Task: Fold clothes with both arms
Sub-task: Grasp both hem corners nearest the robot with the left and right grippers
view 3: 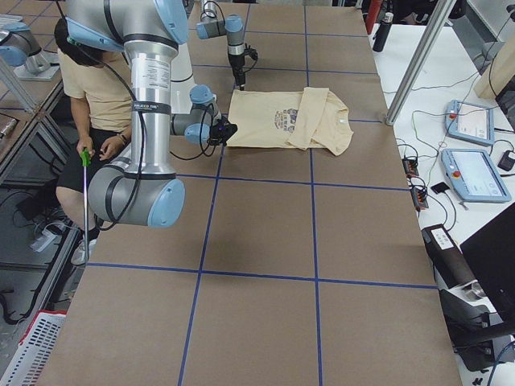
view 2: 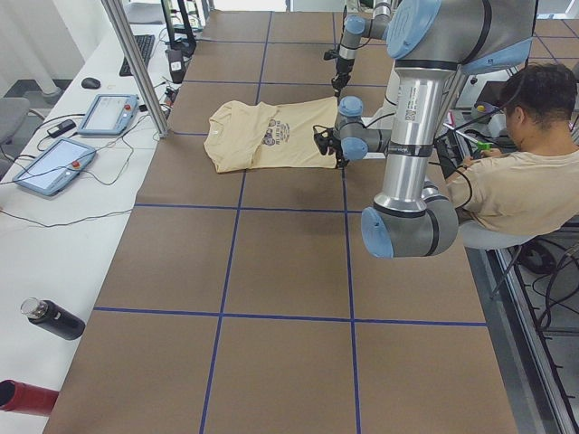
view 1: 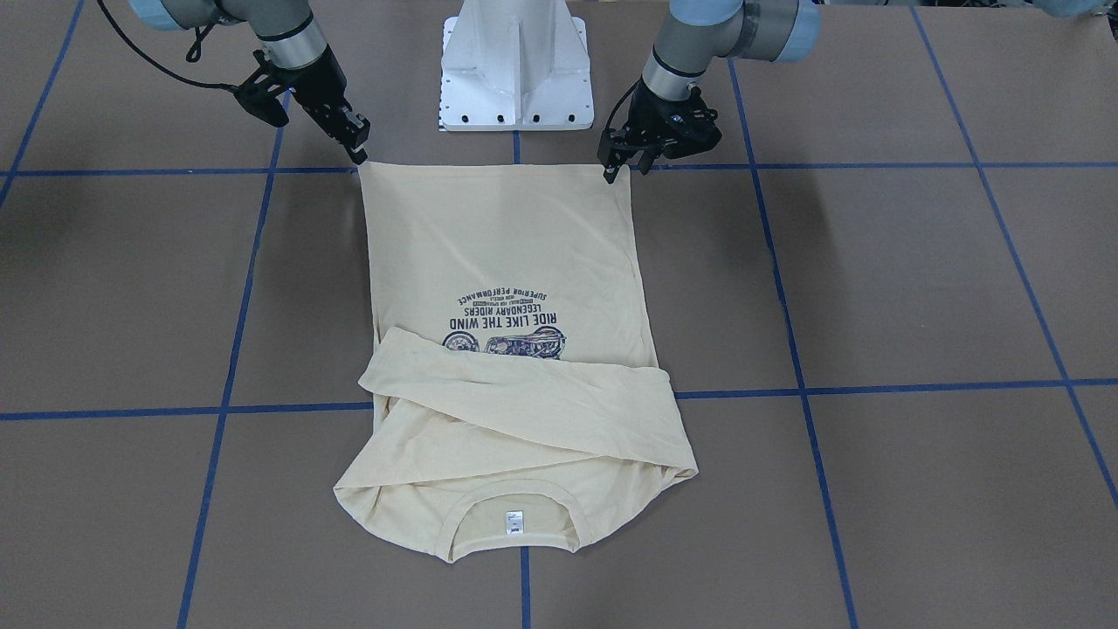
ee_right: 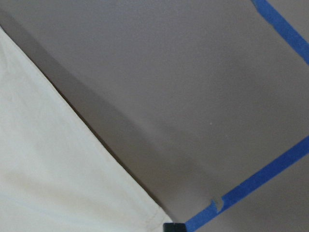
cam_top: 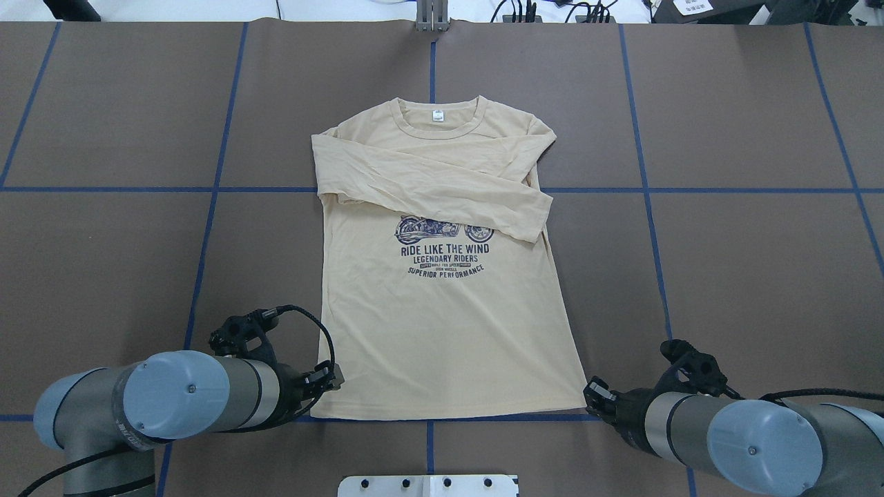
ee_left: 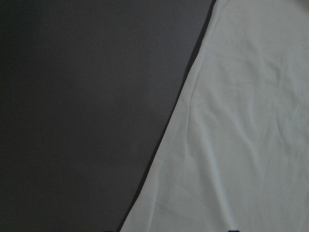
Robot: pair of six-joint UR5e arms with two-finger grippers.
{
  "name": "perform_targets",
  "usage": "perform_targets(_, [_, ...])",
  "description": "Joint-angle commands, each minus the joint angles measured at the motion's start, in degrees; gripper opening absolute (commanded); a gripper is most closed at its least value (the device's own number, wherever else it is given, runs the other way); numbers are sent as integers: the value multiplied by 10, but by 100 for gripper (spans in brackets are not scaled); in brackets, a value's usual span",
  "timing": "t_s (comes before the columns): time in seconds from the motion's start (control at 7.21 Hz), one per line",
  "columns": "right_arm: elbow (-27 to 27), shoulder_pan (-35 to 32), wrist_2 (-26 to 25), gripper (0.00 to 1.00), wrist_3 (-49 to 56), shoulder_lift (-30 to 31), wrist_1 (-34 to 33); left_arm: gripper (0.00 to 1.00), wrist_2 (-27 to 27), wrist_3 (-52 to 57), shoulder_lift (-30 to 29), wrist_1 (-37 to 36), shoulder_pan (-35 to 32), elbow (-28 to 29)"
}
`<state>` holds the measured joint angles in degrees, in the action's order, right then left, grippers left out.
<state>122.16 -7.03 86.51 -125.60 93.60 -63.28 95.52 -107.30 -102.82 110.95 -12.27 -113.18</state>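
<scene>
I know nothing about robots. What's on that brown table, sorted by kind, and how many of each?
T-shirt: 1
Robot arms: 2 (left arm, right arm)
White base pedestal: 1
Total: 4

The left gripper [view 1: 622, 168] and right gripper [view 1: 356, 147] hung low, tips angled downward, level with each other; the left one was open and the right one shut.

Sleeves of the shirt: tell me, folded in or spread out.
Folded in. Both sleeves lie crossed over the T-shirt chest, partly covering the print.
</scene>
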Motion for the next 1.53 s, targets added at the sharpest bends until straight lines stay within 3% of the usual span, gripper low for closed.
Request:
perform_targets(0.0, [0,0,0,0,1,0,0,68,0,-17,0,1,15,5])
perform_targets(0.83, [0,-1,1,0,0,0,0,56,1,-17,2,1,15,13])
perform_targets(0.97, [0,-1,1,0,1,0,0,44,1,-17,3,1,15,13])
perform_targets(1.25, [1,-1,1,0,0,0,0,0,9,-18,3,1,15,12])
perform_targets(1.39, [1,-1,1,0,0,0,0,0,14,-17,3,0,15,9])
